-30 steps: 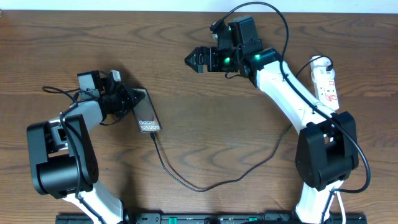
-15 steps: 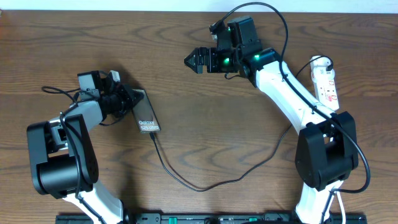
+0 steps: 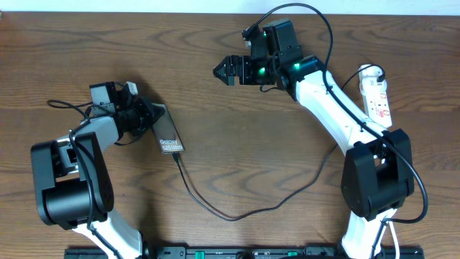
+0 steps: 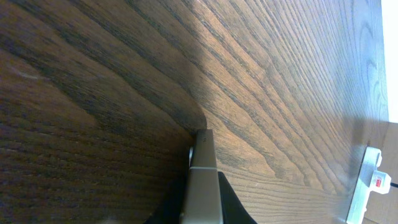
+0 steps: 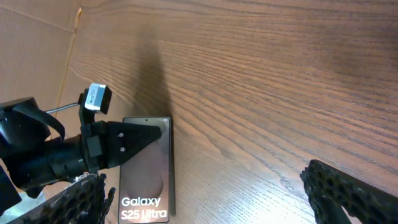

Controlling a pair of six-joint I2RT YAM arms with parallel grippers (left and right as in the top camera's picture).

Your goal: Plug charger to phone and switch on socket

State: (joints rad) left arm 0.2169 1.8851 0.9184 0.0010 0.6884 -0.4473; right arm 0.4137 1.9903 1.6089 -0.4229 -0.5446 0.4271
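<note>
The phone (image 3: 168,134) lies at the left of the table, its "Galaxy S25 Ultra" lettering showing in the right wrist view (image 5: 147,171). My left gripper (image 3: 149,116) is shut on the phone's far end. The left wrist view shows the phone's edge (image 4: 203,180) between the jaws. The charger, a thin black cable (image 3: 230,217), meets the phone's near end at its tip (image 3: 177,156) and loops right across the table. The socket, a white power strip (image 3: 378,95), lies at the far right. My right gripper (image 3: 224,70) is open and empty, held above the table's far middle.
The right arm's own black cable arcs over its wrist (image 3: 316,14). The power strip's end also shows in the left wrist view (image 4: 368,190). A dark rail runs along the front edge (image 3: 244,252).
The phone has turned slightly in my left gripper and looks a little narrower from above. The right arm has not moved.
</note>
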